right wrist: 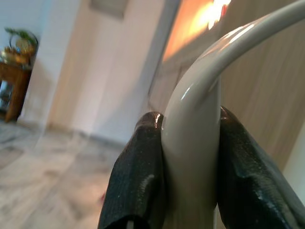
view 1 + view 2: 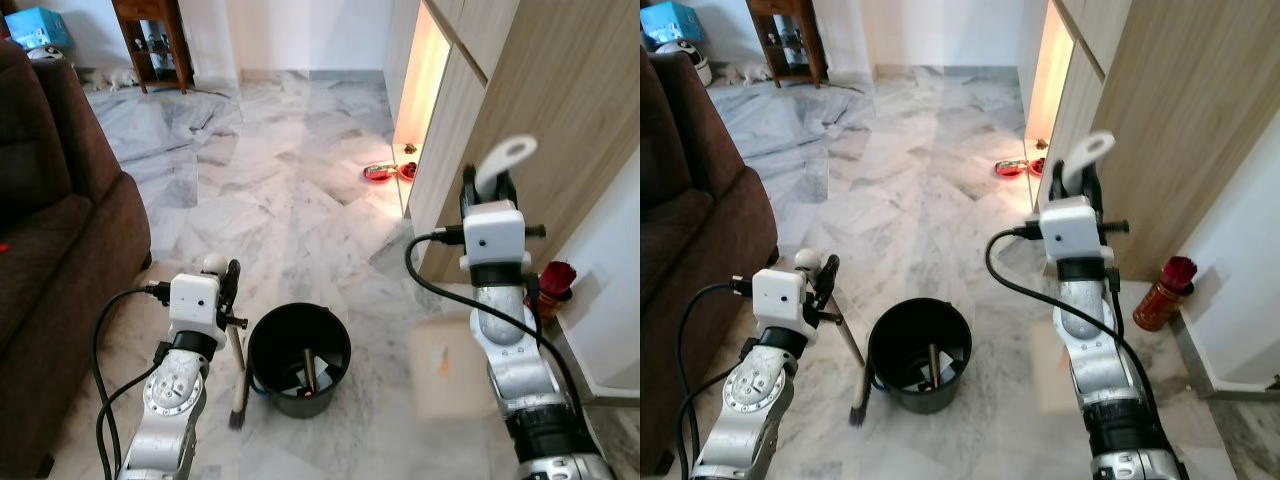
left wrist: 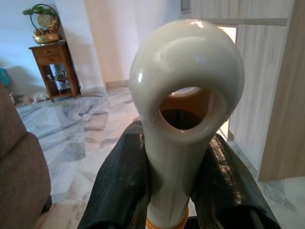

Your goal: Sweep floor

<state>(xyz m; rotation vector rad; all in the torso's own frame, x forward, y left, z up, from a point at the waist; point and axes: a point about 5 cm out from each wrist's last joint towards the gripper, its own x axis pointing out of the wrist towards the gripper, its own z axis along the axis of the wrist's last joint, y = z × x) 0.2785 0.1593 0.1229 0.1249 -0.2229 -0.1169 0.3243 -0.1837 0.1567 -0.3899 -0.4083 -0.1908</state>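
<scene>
Two grippers grip two handles; one bucket (image 2: 298, 358).

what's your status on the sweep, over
Left gripper shut on brush handle. Right gripper shut on dustpan handle. Black bucket directly ahead on floor.

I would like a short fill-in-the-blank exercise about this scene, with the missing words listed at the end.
1. The left hand is shut on the white handle of a small ____.
2. The black bucket stands on the ____ floor.
3. The right hand holds the dustpan by its ____ handle.
4. A red bottle stands beside the ____ cabinet.

Missing words: brush; marble; white; wooden
</scene>
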